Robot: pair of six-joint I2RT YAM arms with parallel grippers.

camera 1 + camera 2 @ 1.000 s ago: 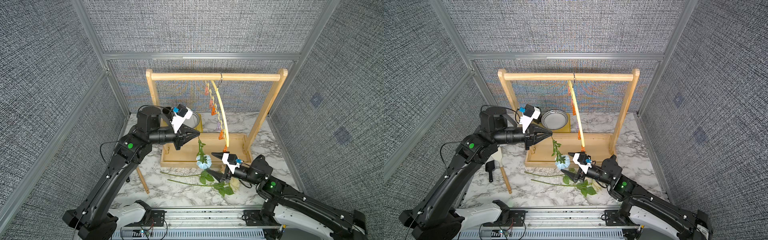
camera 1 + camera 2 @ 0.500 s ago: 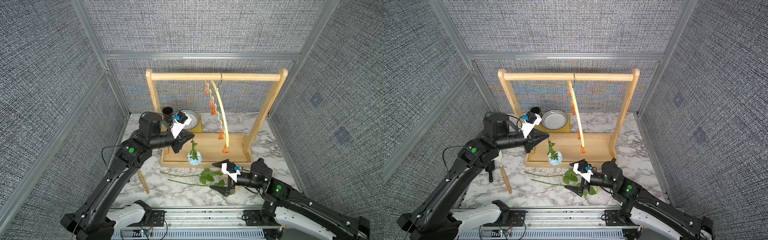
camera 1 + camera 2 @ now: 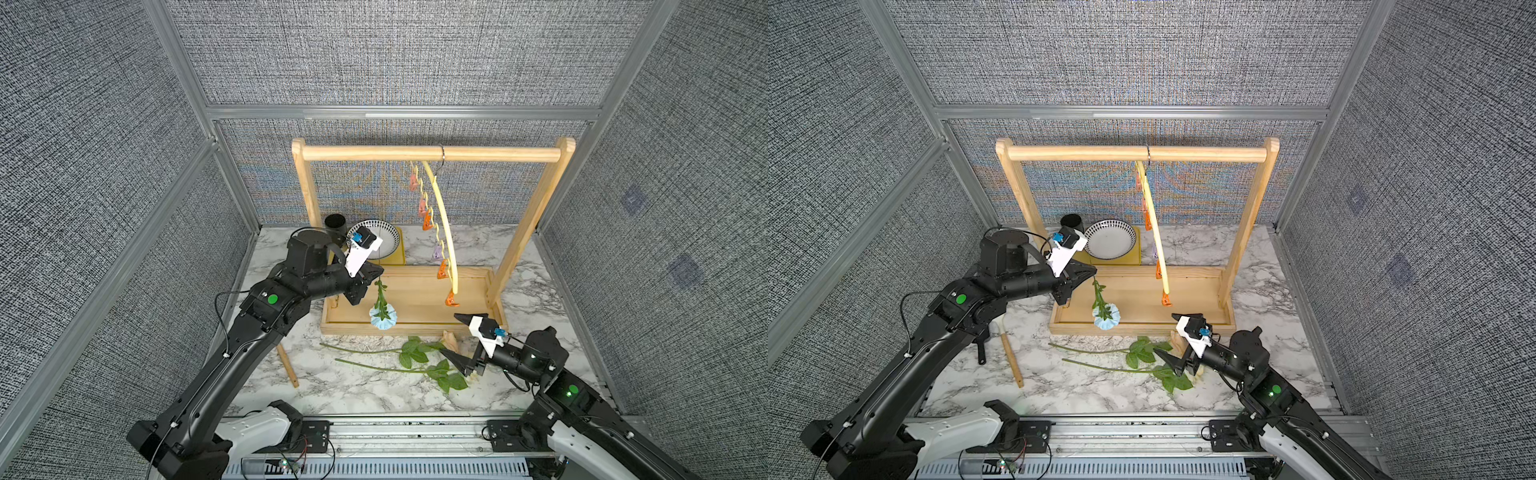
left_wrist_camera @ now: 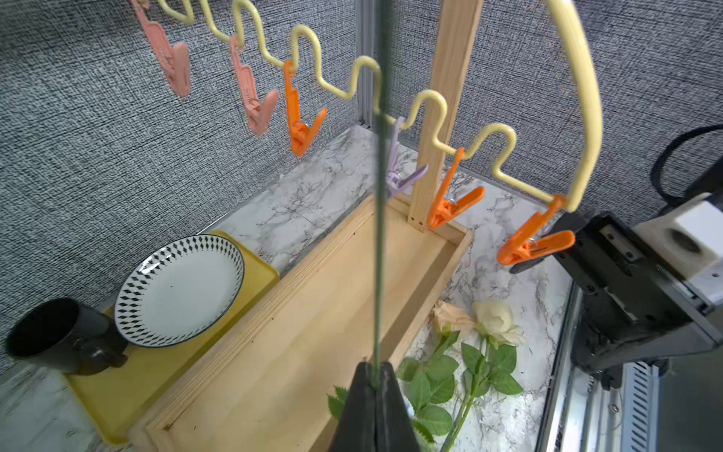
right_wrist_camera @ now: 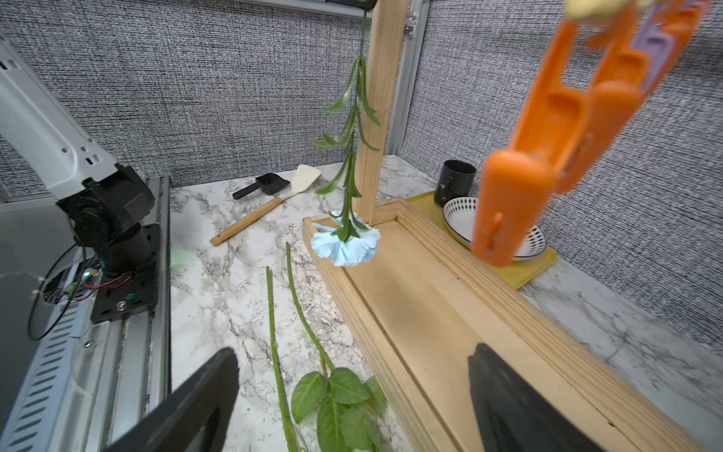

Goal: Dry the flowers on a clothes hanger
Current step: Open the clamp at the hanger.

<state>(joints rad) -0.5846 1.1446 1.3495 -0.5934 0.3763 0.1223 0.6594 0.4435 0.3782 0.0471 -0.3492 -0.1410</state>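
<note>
1. In both top views the left gripper (image 3: 377,273) is clenched on the stem end of the blue flower (image 3: 382,320). The flower hangs head-down over the base tray of the wooden rack (image 3: 428,154), bloom near the front rim.
2. In both top views the clothes hanger (image 3: 447,232) is hooked on the rack's top bar, with clips along its wavy bar. The lowest orange clip (image 3: 451,299) hangs just above the right gripper (image 3: 449,333).
3. In both top views the right gripper's jaws are spread wide with nothing held, near the rack base's front right corner. It sits over the leafy ends of the two long stems (image 3: 370,368), which lie flat on the marble table (image 3: 332,386) in front of the rack.
4. Left wrist: fingertips (image 4: 362,387) pressed together on the thin dark stem, which crosses in front of the hanger's wavy bar. Cream and peach rose heads (image 4: 495,319) lie on the table beside the rack base. Plate (image 4: 180,291) and black mug (image 4: 51,336) sit on a yellow tray (image 4: 156,375).
5. Right wrist: fingers (image 5: 187,407) far apart, gap bare. The orange clip is blurred, close to the camera. The blue flower's bloom is at the base's corner; contact unclear. The long stems lie side by side. Spatula (image 5: 266,207) lies further off.
</note>
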